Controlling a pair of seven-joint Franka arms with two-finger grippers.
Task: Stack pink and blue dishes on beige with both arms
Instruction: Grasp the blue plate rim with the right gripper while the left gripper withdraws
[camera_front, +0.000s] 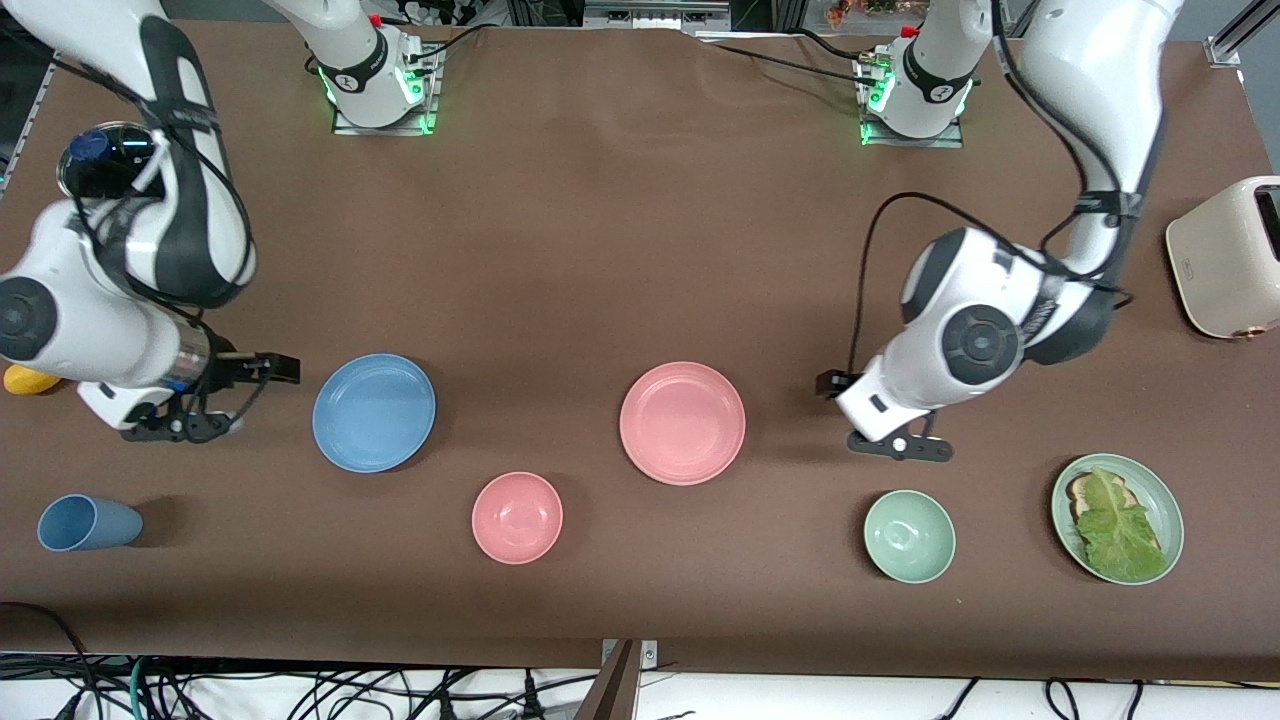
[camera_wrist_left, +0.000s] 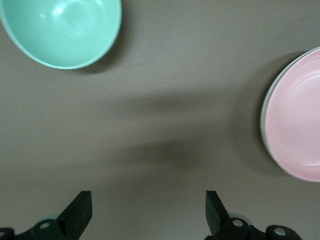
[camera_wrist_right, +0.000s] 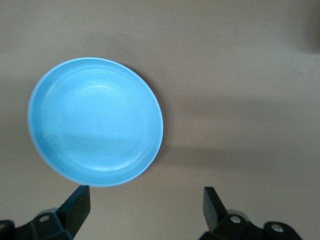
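Pretty much nothing's been stacked so far: the blue plate (camera_front: 374, 411) is seen lying alone at center-left of the front view and the pink plate (camera_front: 682, 422) at mid-frame, well apart on the brown surface (camera_front: 600, 250), and no beige plate is spotted anywhere, though a pale rim can be made out under the pink one in the left wrist view. The right claw (camera_front: 215, 420) is held spread open beside the blue plate, the left claw (camera_front: 900, 446) likewise open between the pink plate and the green bowl (camera_front: 909, 536), nothing gripped. The pink bowl (camera_front: 517, 517), green bowl and blue cup (camera_front: 88, 523) look empty as far as can be seen; only the green plate (camera_front: 1160, 490) at lower right is loaded, with lettuce (camera_front: 1118, 525) on bread.

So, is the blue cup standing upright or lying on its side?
Standing upright. In the front view the blue cup shows its side wall, its open mouth facing up.
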